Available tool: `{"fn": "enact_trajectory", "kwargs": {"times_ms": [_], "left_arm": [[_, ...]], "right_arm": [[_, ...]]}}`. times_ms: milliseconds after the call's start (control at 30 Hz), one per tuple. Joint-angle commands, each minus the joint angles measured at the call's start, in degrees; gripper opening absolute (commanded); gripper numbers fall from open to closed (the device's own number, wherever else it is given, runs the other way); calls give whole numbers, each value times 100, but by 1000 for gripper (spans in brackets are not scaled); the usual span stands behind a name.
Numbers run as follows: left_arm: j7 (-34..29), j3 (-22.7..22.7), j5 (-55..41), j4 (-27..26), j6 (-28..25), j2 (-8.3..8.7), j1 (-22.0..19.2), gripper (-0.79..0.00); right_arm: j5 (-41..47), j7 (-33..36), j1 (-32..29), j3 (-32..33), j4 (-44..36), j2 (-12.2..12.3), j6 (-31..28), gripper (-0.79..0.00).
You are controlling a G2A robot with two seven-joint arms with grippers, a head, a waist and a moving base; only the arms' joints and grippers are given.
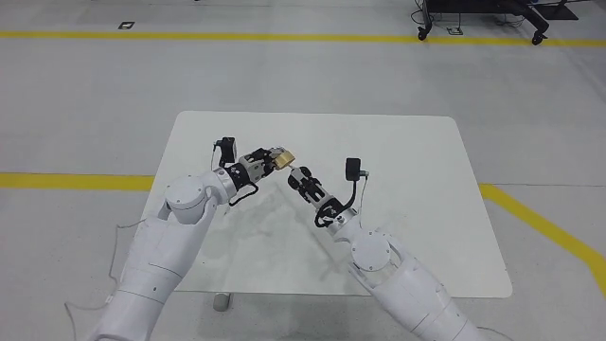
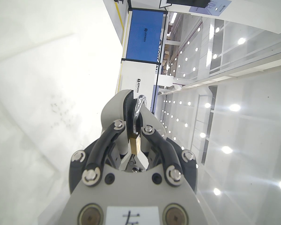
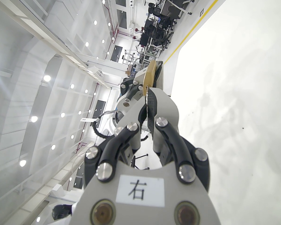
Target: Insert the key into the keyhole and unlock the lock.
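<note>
Left pincer [image 2: 137, 105] clenched on silver shackle [image 2: 141, 100] of small brass padlock [image 2: 135, 144], steadying it; right pincer [image 3: 147, 97] grasps thin silver key [image 3: 145, 104], tip at padlock's base for insertion.

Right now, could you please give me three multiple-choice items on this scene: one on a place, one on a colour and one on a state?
1. Where is the padlock?
A. on the floor
B. held in the left gripper above the table
C. in a drawer

2. What colour is the padlock's body?
A. brass yellow
B. red
C. blue

3. What state is the right gripper in?
A. wide open, empty
B. shut on the key
C. shut on a cable

Answers:
1 B, the left gripper clamps its shackle over the table.
2 A, the body shows brass yellow.
3 B, its fingers pinch the thin key.
</note>
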Motion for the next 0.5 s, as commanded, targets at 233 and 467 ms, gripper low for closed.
{"fn": "enact_trajectory", "kwargs": {"times_ms": [233,467], "left_arm": [[416,-14,520,-325,-140,29,146,-785],[631,22,843,-578,-115,39,257,-785]], "right_arm": [[-18,-93,-7,34,32,-67,109,-785],[30,-102,54,50,147,-132,184,-785]]}}
